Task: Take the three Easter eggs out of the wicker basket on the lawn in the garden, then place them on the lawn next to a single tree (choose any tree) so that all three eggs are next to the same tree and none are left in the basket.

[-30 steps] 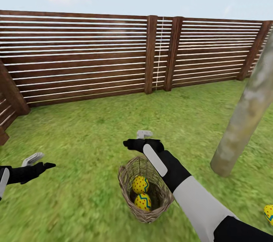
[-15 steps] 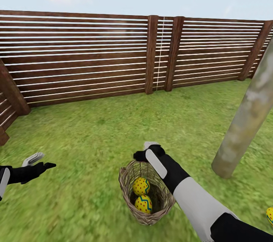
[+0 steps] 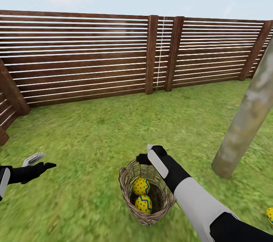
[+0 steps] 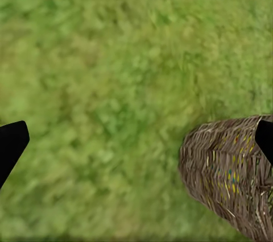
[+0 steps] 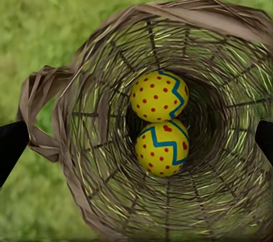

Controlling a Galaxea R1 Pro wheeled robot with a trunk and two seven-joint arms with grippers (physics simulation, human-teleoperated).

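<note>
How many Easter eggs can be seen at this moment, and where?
3. Two lie touching inside the wicker basket: one egg and another. A third egg lies on the lawn, cut off by the frame edge.

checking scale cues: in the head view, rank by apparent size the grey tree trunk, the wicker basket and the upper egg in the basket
1. Pale grey-beige mottled tree trunk
2. Round brown open-weave wicker basket
3. Yellow red-dotted Easter egg, the upper one in the basket

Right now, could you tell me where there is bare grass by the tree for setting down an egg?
Open lawn lies between the wicker basket and the tree, and on toward the fence. It is crowded inside the basket, with two eggs under the right tool.
</note>
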